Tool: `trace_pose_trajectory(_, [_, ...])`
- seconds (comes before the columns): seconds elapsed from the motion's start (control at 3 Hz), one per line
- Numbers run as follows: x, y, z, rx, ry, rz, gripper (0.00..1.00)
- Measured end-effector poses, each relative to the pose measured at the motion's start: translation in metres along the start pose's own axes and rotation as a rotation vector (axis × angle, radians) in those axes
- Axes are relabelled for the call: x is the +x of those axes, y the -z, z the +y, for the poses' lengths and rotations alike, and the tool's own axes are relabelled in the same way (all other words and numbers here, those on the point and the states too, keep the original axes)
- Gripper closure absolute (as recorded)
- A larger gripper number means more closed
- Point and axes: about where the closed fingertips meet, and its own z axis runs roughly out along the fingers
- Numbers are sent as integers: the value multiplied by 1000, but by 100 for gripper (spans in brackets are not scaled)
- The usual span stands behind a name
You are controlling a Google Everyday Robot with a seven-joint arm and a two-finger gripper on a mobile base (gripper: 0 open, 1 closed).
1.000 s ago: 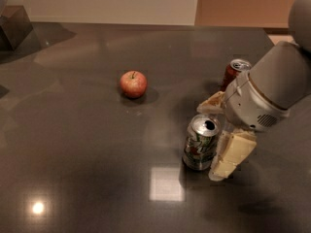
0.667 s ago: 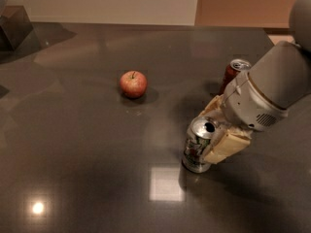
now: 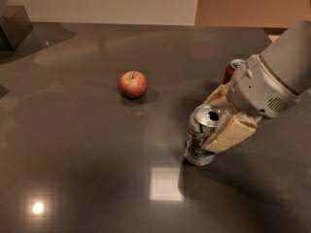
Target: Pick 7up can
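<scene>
The 7up can [image 3: 200,136] is silver-white with green swirls and an open silver top. It is held just above the dark table [image 3: 77,154], right of centre, tilted slightly toward the arm. My gripper [image 3: 217,123] comes in from the right on a white arm. Its cream fingers [image 3: 228,135] press against the can's right side, one near and one behind. The can's base has just lifted off the table.
A red apple [image 3: 133,84] sits left of centre, further back. A dark red can [image 3: 233,69] stands behind my gripper, partly hidden by the arm. A dark block [image 3: 14,25] is at the far left corner.
The near finger has swung in from beside the can to press on it. The can has tilted a little toward the arm.
</scene>
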Motion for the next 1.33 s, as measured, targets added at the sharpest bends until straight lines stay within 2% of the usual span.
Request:
trace_pose_trajectory(0.33, [-18, 24, 2, -25, 18, -41, 100])
trace_pose_trajectory(1.0, [-56, 64, 7, -80, 105, -105, 100])
trace_pose_trajectory(1.33, [-56, 64, 7, -80, 105, -106, 100])
